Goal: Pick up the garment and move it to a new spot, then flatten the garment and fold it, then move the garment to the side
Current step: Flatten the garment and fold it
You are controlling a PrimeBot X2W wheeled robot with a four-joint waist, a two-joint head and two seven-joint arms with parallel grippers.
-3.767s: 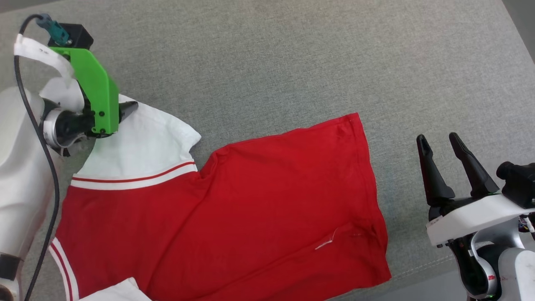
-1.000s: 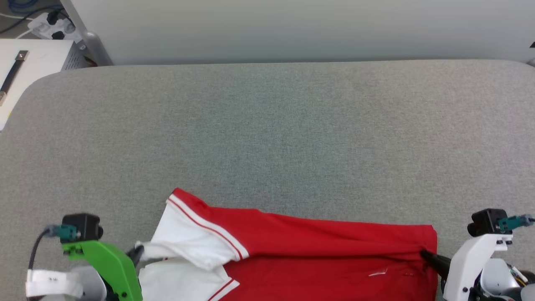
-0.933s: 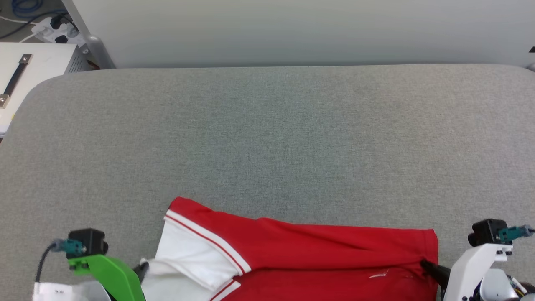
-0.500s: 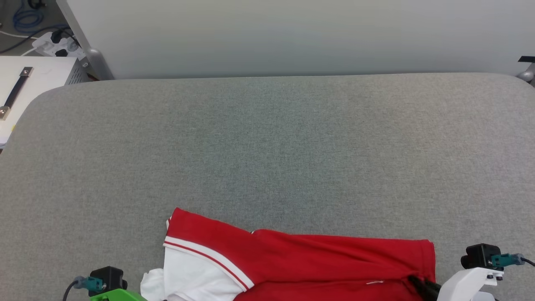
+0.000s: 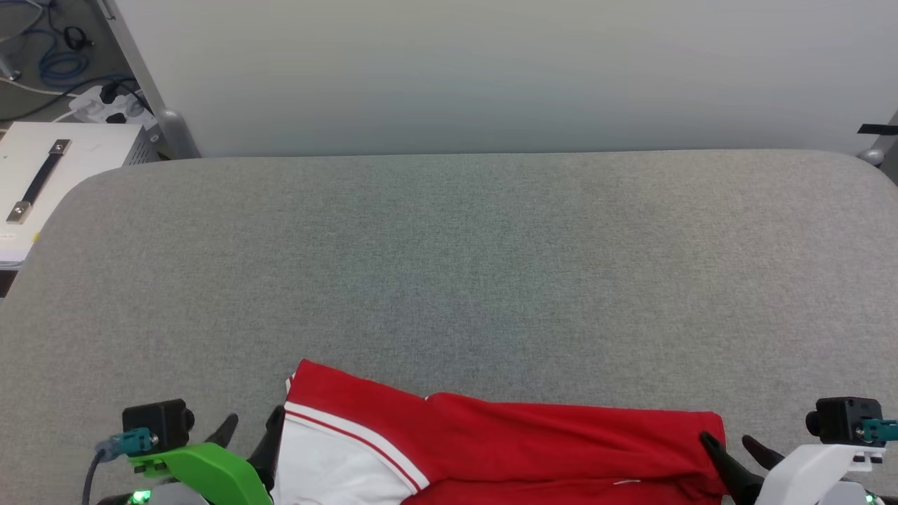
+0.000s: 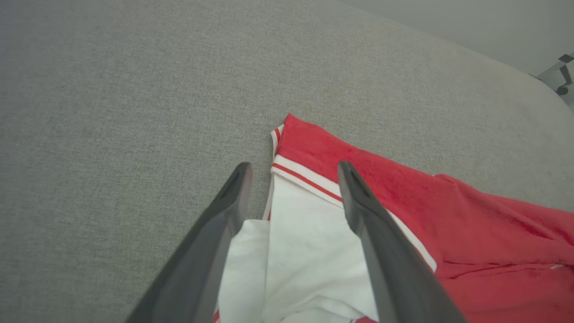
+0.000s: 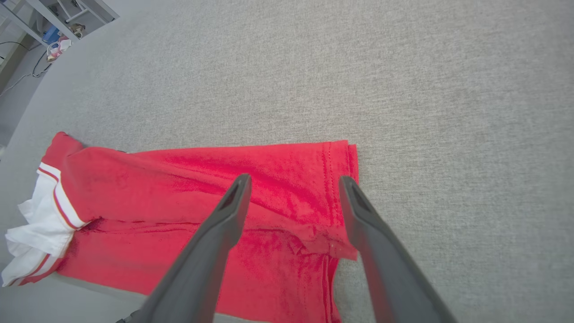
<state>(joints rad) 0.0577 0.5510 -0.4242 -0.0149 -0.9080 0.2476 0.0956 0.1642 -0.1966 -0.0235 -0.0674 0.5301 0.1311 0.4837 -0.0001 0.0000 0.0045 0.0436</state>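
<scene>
the garment (image 5: 505, 442) lies at the near edge of the grey padded top (image 5: 449, 266), close to the robot, folded into a long red strip with a white sleeve (image 6: 305, 233) at its left end and a stitched hem (image 7: 334, 179) at its right end. the left gripper (image 5: 252, 419) is wide open over the sleeve and holds nothing. the right gripper (image 5: 725, 439) is wide open over the hem and holds nothing too. the shirt looks soft, light and floppy, so it will likely sag, slide and wrinkle when lifted. the best places to pinch look like the two far corners, at the striped trim and at the hem, taking all the layers at once. the head view cuts off the near part of the shirt but shows lots of bare room farther back. the right wrist view shows the strip from end to end, and its near side may hang over the edge, though that is hard to tell. the left wrist view shows the sleeve bunched up.
</scene>
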